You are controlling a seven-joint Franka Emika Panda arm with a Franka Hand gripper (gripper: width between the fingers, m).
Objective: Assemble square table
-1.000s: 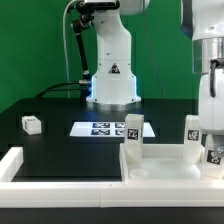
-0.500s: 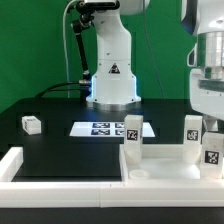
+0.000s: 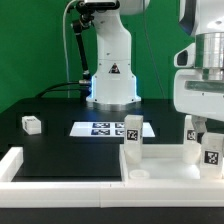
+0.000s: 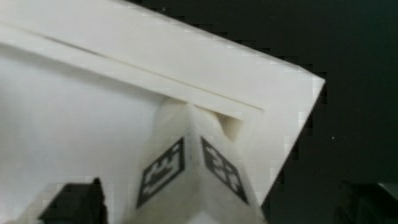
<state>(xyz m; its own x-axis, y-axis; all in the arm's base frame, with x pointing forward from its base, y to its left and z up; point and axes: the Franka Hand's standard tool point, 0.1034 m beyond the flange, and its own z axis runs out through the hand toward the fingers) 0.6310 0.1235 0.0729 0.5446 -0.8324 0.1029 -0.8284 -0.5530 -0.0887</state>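
Pincer: gripper (image 3: 205,122) hangs at the exterior view's right, over the near side of the panel; jaws spread wide, clamped on nothing
Fingers: in the wrist view two dark fingers (image 4: 75,200) stand either side of a leg, with a gap on each side
Leg between jaws: corner leg (image 4: 192,165) upright, tags on two faces, seated at a corner of the panel just inside the raised rim
Panel: square panel (image 3: 160,170) lies flat on the black table (image 3: 60,150), low at the exterior view's right, rim up
Second leg: back leg (image 3: 133,136) upright on the panel, on its side toward the exterior view's left, tag facing the camera
Loose part: spare leg (image 3: 32,124) lies on the table at the exterior view's left, well apart from the panel
Marker board: marker board (image 3: 100,128) flat on the table between spare leg and back leg, before the robot base (image 3: 112,75)
Edging: white border bars (image 3: 20,165) run along the table's near corner, at the exterior view's left
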